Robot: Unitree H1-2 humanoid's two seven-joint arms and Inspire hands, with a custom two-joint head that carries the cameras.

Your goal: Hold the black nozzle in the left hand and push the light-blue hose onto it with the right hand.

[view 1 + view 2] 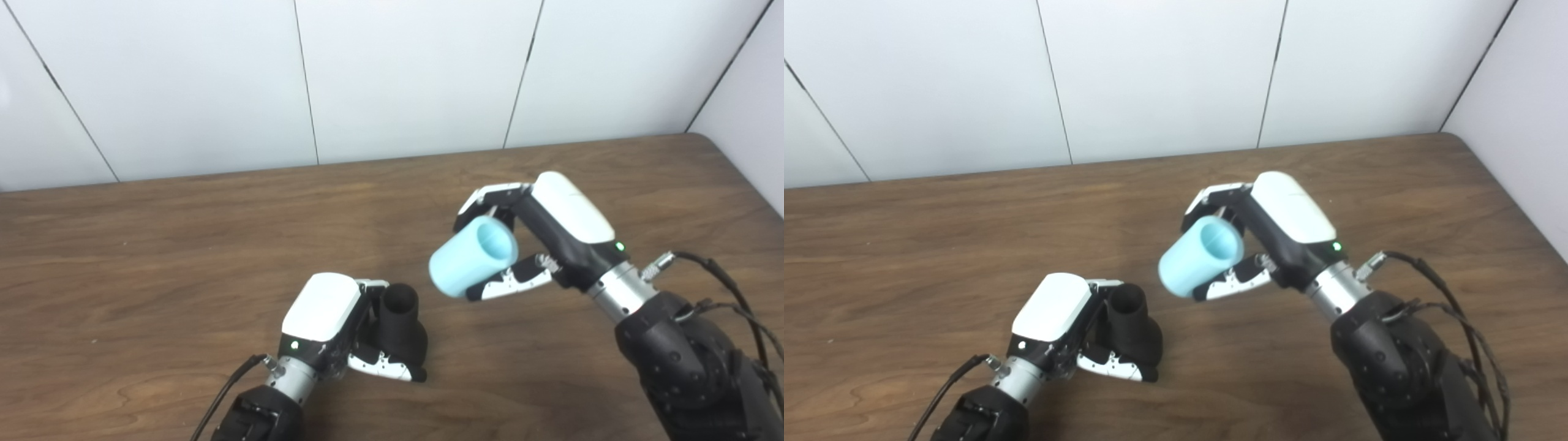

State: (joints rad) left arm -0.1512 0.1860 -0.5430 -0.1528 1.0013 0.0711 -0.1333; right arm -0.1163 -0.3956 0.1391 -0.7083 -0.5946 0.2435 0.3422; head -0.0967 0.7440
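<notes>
A black nozzle (401,327) stands upright low in the middle, its narrow open neck pointing up. My left hand (334,327) is shut on its wider lower body, with the thumb wrapped across the front. To the right and a little higher, my right hand (545,236) is shut on a short light-blue hose (471,257). The hose is tilted, one end aimed down-left toward the nozzle and its open bore facing up-right. A small gap separates hose and nozzle. The same nozzle (1133,331) and hose (1200,254) show in the right eye view.
Everything sits over a brown wooden table (153,257). White wall panels (404,73) close off the far edge and the right side. Cables (729,294) trail from the right wrist, and another cable (226,389) from the left wrist.
</notes>
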